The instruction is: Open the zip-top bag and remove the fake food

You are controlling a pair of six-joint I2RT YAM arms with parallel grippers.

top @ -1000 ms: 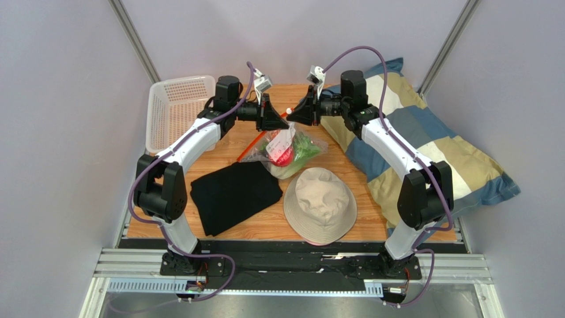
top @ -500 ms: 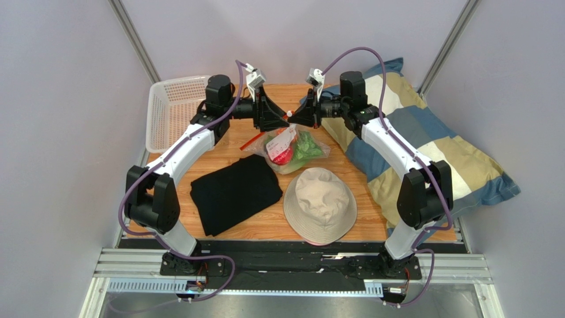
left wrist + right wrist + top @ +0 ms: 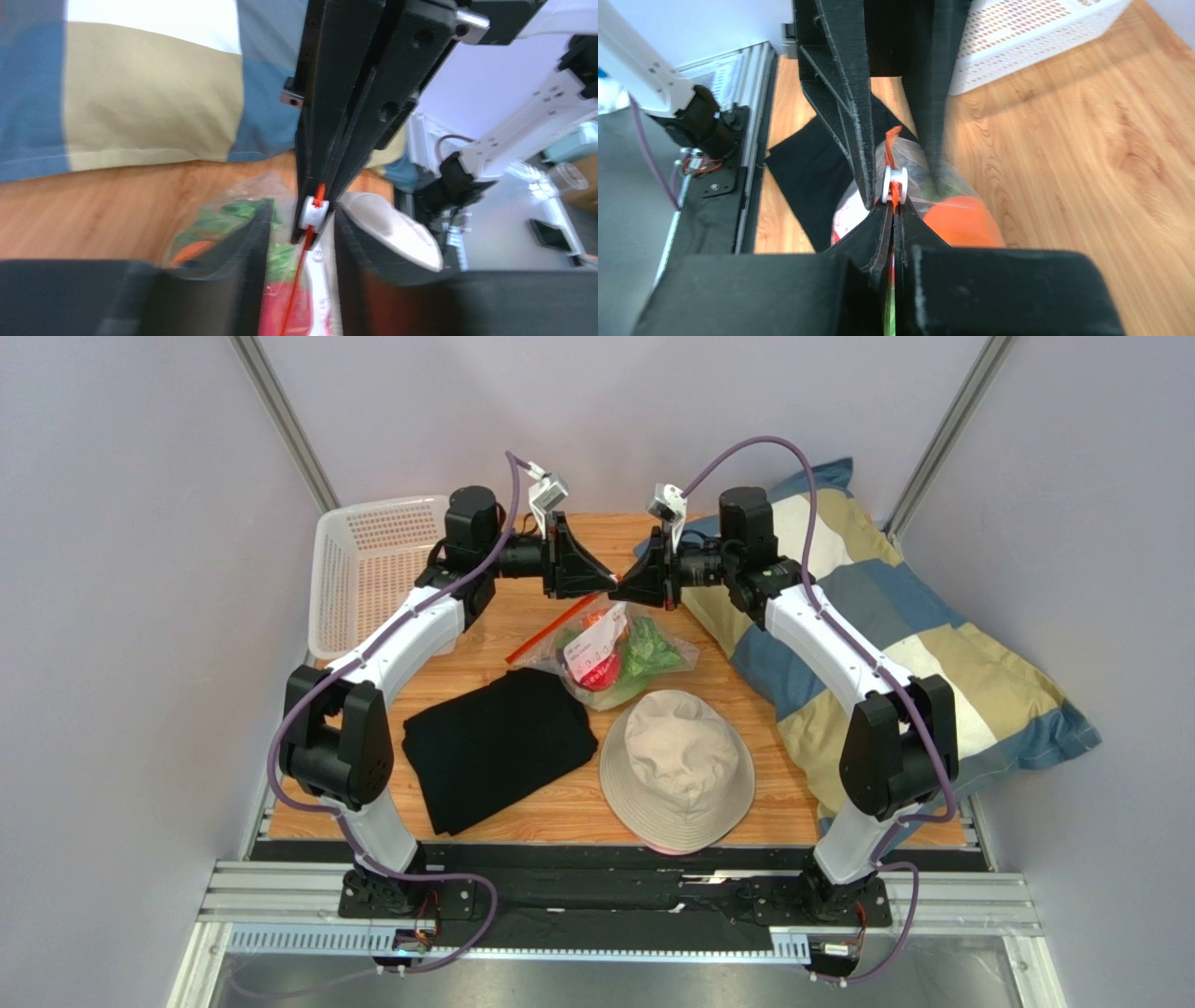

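Observation:
The zip-top bag (image 3: 617, 655) hangs from my right gripper over the back middle of the table, its orange-red zip strip (image 3: 554, 633) rising toward the grippers. Inside it I see green cabbage (image 3: 652, 647), a red apple (image 3: 601, 669) and an orange fruit (image 3: 962, 220). My right gripper (image 3: 620, 592) is shut on the zip strip (image 3: 893, 210) just behind the white slider (image 3: 892, 183). My left gripper (image 3: 606, 585) is open, with one finger (image 3: 242, 259) on each side of the slider (image 3: 312, 210), not touching it. The two grippers meet tip to tip above the bag.
A white mesh basket (image 3: 368, 574) stands at the back left. A black cloth (image 3: 494, 742) and a beige bucket hat (image 3: 678, 763) lie in front of the bag. A plaid pillow (image 3: 898, 658) fills the right side.
My left gripper has moved up a little and now straddles the slider. The bag has shifted slightly right and back. The right arm has barely moved.

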